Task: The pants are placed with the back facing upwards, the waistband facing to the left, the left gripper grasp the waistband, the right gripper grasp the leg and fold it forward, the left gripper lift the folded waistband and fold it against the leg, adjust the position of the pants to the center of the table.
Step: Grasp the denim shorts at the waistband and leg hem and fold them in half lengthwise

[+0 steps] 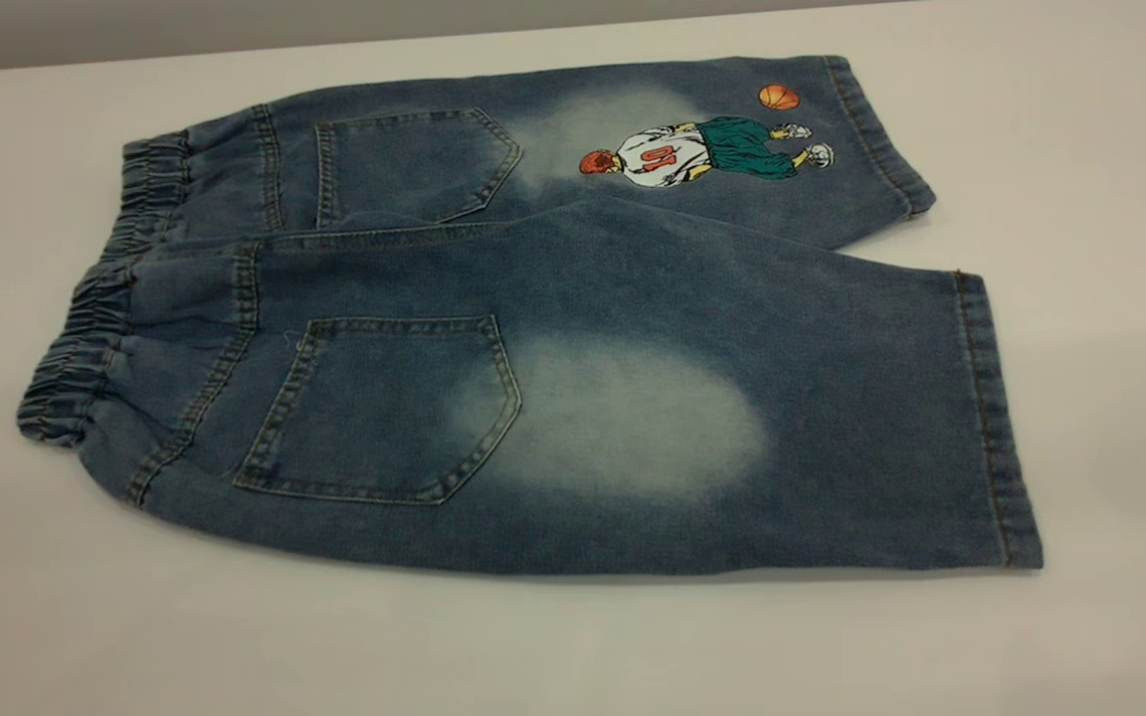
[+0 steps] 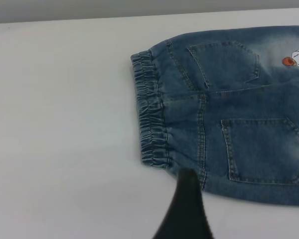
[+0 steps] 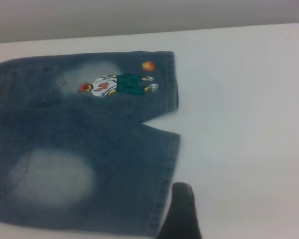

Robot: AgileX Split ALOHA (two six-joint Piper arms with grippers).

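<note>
Right now the pants (image 1: 573, 328) lie flat and unfolded on the table (image 1: 1080, 149), back side up, both back pockets showing. The waistband (image 1: 100, 298) is at the left end, gathered and ruffled, and the two leg hems point right. The far leg carries the basketball-player print (image 1: 707, 154), with a small orange ball just beside it toward the hem. A faded whitish patch sits on each leg, the larger on the near leg. The near leg reaches farther right than the far one, and a narrow wedge of tabletop shows between the two hems.

From the left wrist view, one dark finger of the left gripper (image 2: 185, 209) hangs over the near edge of the pants just beside the waistband's near end; I cannot tell how its jaws stand. From the right wrist view, a dark finger of the right gripper (image 3: 182, 211) hangs by the near leg's hem; its jaws, too, I cannot tell.
</note>
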